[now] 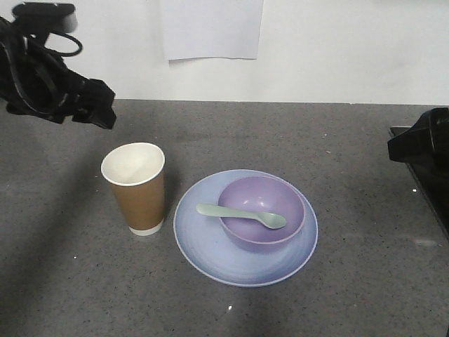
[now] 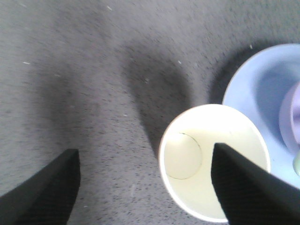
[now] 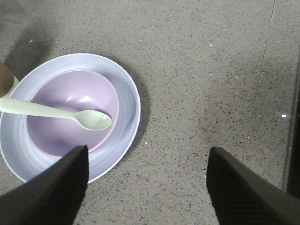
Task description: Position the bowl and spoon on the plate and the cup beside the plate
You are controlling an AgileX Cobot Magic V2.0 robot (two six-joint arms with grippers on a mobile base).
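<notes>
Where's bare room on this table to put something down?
Bare grey table: behind the cup and plate toward the wall, right of the plate, and along the front edge. Crowded: the narrow gap between cup and plate, and the plate itself, holding bowl and spoon.

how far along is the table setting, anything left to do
It looks done. The bowl sits on the plate, the spoon rests across the bowl, and the cup stands upright beside the plate. Both claws, left and right, are open and empty. Nothing visible remains.
</notes>
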